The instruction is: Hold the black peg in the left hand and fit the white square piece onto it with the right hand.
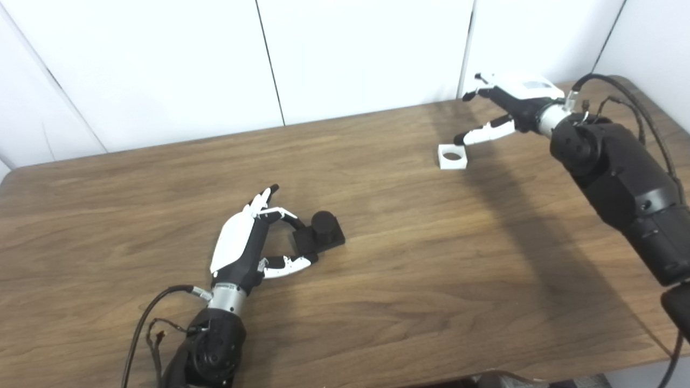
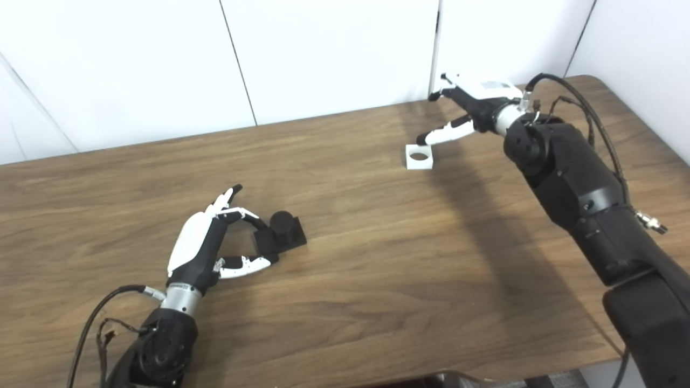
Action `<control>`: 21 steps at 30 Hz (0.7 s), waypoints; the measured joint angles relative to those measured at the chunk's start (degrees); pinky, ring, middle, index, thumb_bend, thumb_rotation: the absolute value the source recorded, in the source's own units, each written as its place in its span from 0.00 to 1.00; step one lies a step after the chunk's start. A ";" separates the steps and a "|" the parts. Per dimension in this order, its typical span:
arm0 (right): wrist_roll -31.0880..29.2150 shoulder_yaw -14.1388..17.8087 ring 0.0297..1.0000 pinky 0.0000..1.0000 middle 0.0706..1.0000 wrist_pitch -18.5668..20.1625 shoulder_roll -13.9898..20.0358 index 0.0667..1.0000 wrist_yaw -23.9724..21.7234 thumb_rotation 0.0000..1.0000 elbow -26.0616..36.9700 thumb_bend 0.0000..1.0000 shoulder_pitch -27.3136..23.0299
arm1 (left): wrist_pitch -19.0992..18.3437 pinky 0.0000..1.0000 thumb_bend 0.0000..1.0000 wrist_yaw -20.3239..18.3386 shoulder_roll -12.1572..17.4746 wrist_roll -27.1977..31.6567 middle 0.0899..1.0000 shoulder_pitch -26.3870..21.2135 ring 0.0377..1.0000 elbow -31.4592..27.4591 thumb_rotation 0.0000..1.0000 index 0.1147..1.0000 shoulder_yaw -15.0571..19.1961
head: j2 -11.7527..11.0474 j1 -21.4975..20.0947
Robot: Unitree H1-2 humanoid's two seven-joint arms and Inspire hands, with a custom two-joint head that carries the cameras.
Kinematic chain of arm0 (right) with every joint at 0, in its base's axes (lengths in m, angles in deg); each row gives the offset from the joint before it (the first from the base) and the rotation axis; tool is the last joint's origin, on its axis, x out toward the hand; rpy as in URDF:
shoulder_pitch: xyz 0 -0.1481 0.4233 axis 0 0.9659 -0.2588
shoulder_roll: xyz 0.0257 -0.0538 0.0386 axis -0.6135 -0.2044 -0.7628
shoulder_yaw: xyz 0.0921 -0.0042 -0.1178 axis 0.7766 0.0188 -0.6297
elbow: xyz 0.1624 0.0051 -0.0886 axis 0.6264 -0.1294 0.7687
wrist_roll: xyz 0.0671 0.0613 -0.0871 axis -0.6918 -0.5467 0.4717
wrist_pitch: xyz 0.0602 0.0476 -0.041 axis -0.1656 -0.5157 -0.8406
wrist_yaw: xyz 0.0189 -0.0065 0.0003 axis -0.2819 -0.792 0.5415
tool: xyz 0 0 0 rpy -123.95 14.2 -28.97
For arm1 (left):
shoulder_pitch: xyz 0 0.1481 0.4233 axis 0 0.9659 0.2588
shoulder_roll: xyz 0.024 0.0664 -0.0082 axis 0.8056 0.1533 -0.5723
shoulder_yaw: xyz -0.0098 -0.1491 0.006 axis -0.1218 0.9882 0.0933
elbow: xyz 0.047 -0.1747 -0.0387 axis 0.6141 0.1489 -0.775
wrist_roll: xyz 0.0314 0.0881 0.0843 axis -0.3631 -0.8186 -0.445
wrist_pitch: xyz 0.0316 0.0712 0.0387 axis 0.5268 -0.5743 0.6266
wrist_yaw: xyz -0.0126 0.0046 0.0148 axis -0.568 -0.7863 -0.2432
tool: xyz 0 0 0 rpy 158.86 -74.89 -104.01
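The black peg [image 1: 321,231], a short cylinder on a square black base, rests on the wooden table [image 1: 409,253] left of centre. My left hand [image 1: 249,240] holds it, its fingers and thumb pinching the left end of the base. The white square piece [image 1: 452,156] with a round hole lies flat at the far right. My right hand [image 1: 506,105] is open just above and to the right of it, thumb tip close to its right edge; whether it touches I cannot tell. The same scene shows in the right eye view: peg [image 2: 282,231], white piece [image 2: 419,157].
White wall panels [image 1: 350,54] stand right behind the table's far edge, close to my right hand. My right forearm [image 1: 620,178] reaches over the table's right side, with cables on it. The table's near edge runs along the bottom.
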 measured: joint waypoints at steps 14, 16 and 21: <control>-0.67 -2.97 1.00 1.00 1.00 -0.34 -0.02 0.89 -3.07 0.77 -2.73 1.00 -0.51 | -0.26 1.00 0.52 0.00 -0.47 -0.81 1.00 0.16 1.00 -0.01 0.09 0.43 0.36 | 0.44 1.14; -0.86 -3.24 1.00 1.00 1.00 -0.34 -0.03 0.89 -3.71 0.76 -2.94 1.00 -0.53 | -0.30 1.00 0.52 0.00 -0.53 -0.90 1.00 0.19 1.00 -0.01 0.09 0.43 0.41 | 0.53 1.23; -1.28 -4.15 1.00 1.00 1.00 -0.72 -0.05 0.89 -4.62 0.74 -3.52 1.00 -0.54 | -0.45 1.00 0.52 -0.01 -0.70 -1.15 1.00 0.24 1.00 -0.08 0.09 0.43 0.70 | 0.88 1.93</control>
